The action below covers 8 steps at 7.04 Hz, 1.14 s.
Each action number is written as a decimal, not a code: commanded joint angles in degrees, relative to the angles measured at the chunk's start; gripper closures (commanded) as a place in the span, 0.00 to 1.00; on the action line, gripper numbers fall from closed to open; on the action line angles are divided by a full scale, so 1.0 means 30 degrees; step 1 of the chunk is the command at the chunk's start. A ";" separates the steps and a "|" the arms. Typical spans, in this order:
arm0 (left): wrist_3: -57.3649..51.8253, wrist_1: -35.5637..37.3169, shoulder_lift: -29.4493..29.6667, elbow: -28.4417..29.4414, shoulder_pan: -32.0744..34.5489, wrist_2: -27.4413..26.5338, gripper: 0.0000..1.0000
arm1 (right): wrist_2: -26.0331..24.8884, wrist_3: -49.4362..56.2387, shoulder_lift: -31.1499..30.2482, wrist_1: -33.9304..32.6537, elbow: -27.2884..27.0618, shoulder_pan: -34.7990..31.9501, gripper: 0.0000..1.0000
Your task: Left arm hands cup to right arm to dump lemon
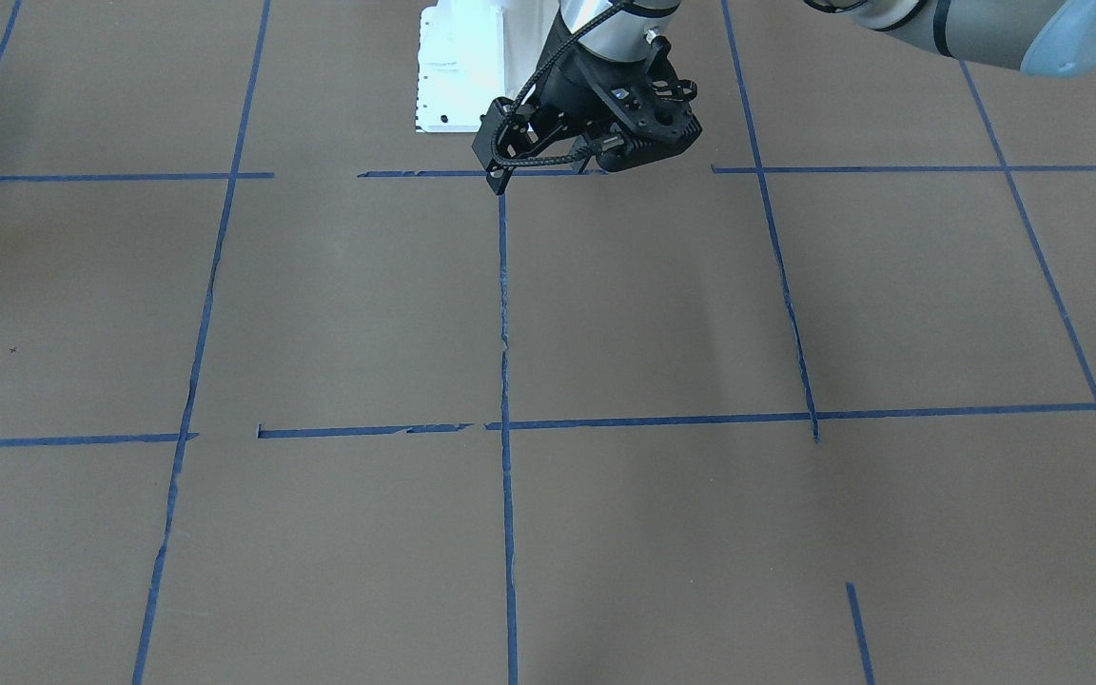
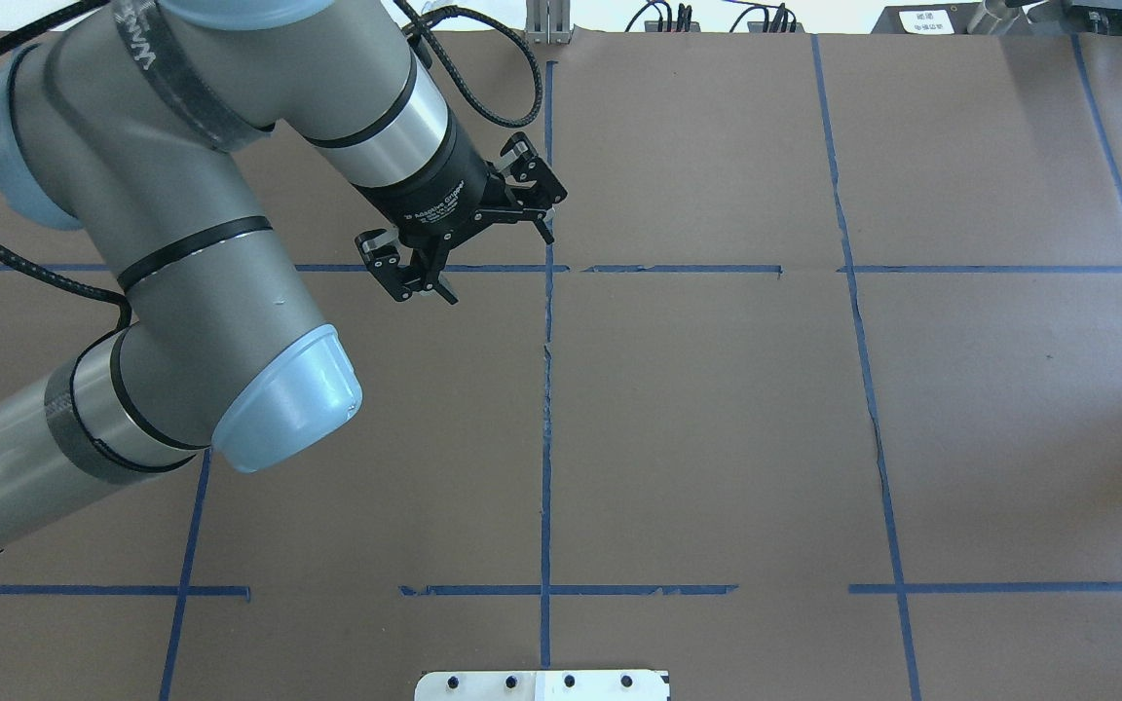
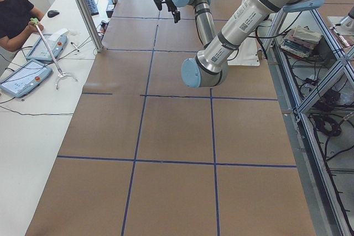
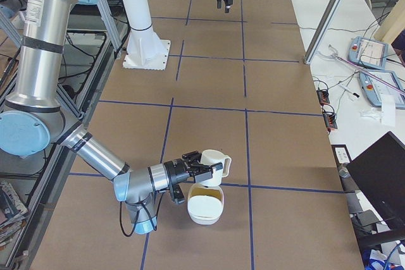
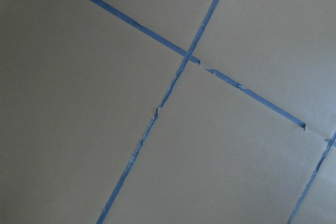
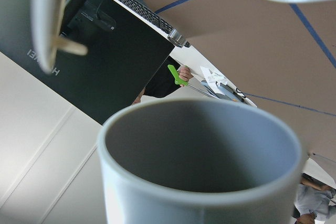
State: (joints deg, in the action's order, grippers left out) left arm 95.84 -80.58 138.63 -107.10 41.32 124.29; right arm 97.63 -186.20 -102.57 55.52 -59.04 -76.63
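Over the brown table [image 2: 717, 438], left claw [image 2: 499, 266] spread; right claw [image 4: 206, 169] at the cup [image 4: 218, 158], grip unclear.

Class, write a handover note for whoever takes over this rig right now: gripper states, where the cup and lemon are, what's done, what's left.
Left gripper: open, empty, over bare table.
Right gripper: carries the cup, tilted above a white bowl; open or shut cannot be judged from this view.
Cup looks empty in the right wrist view; a yellowish patch in the bowl may be the lemon, too small to confirm.
Done: hand-over, probably the dump. Left: confirm the lemon landed, then set the cup down.
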 commanded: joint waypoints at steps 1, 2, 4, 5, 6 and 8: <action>-0.0015 -0.0004 0.0021 -0.0011 0.0024 -0.0005 0.00 | 0.0562 0.3328 0.0234 -0.0978 -0.0911 -0.0062 0.84; -0.0160 -0.0004 -0.0008 -0.0011 -0.0005 -0.0005 0.00 | 0.0650 0.5677 0.0265 -0.2553 -0.2017 -0.0033 0.81; -0.0161 -0.0004 -0.0008 -0.0011 -0.0005 -0.0005 0.00 | 0.0593 0.6110 0.0324 -0.6413 -0.4356 0.0287 0.82; -0.0161 -0.0004 0.0021 -0.0011 -0.0005 -0.0005 0.00 | 0.0447 0.6140 0.0353 -0.8379 -0.5474 0.0493 0.82; -0.0161 -0.0004 -0.0008 -0.0011 -0.0005 -0.0005 0.00 | -0.0018 0.6372 0.1136 -0.9356 -0.5601 0.1133 0.82; -0.0161 0.0025 -0.0008 -0.0011 -0.0005 -0.0005 0.00 | -0.2876 0.8180 0.3184 -1.2220 -0.5660 0.3905 0.82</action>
State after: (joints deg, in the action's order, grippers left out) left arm 95.36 -80.58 138.62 -107.14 41.31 124.28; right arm 94.24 -164.92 -96.59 24.30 -75.72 -69.95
